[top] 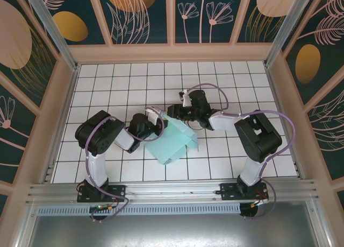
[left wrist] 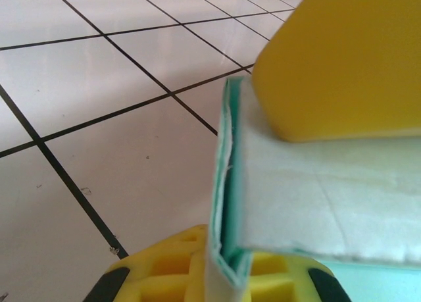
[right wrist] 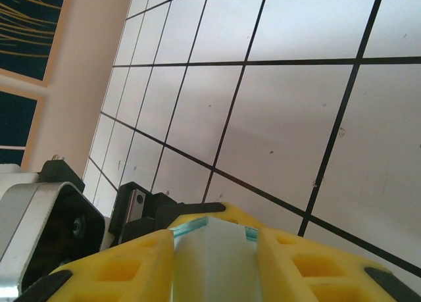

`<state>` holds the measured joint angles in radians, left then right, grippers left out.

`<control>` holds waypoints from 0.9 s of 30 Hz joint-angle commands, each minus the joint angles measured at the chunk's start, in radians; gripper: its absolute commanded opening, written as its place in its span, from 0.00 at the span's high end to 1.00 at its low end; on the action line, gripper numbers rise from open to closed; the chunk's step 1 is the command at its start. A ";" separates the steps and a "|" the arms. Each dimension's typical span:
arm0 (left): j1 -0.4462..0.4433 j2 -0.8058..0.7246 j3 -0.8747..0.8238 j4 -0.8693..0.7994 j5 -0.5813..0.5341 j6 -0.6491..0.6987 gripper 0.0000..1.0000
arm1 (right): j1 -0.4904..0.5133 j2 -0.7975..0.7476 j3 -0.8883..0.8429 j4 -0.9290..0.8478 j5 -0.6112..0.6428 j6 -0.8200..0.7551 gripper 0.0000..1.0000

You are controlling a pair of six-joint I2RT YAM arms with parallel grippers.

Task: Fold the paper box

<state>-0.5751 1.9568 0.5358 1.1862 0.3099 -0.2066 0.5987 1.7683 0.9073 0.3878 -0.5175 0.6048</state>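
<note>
I'm holding the paper box (top: 174,142) mid-way across the tiled table (top: 107,80). The left gripper (top: 152,117) is pinching its folded edge and the right gripper (top: 174,111) is clamping a flap. Both wrists are crowding the middle of the table, while the patterned walls (top: 134,10) are standing well apart.

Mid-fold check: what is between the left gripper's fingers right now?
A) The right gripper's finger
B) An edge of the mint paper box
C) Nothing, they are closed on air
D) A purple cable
B: in the left wrist view, a doubled edge of the paper box sits pinched between the yellow fingers of the left gripper.
</note>
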 commanded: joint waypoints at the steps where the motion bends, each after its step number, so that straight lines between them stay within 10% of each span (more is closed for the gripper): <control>1: 0.010 0.009 0.019 0.018 -0.028 -0.021 1.00 | 0.002 0.001 -0.033 -0.076 0.004 -0.005 0.58; 7: 0.010 -0.021 0.026 -0.017 -0.120 -0.103 1.00 | -0.039 -0.110 -0.073 -0.055 0.057 -0.029 0.25; 17: 0.011 -0.122 -0.025 0.115 -0.264 -0.368 1.00 | -0.218 -0.494 -0.287 -0.055 0.195 -0.009 0.24; 27: 0.012 -0.155 -0.003 0.225 -0.284 -0.625 1.00 | -0.377 -0.729 -0.488 -0.046 0.065 0.094 0.27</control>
<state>-0.5678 1.8164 0.5034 1.2968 0.0395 -0.6891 0.2276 1.0672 0.4549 0.3481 -0.4053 0.6556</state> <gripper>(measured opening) 0.056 0.732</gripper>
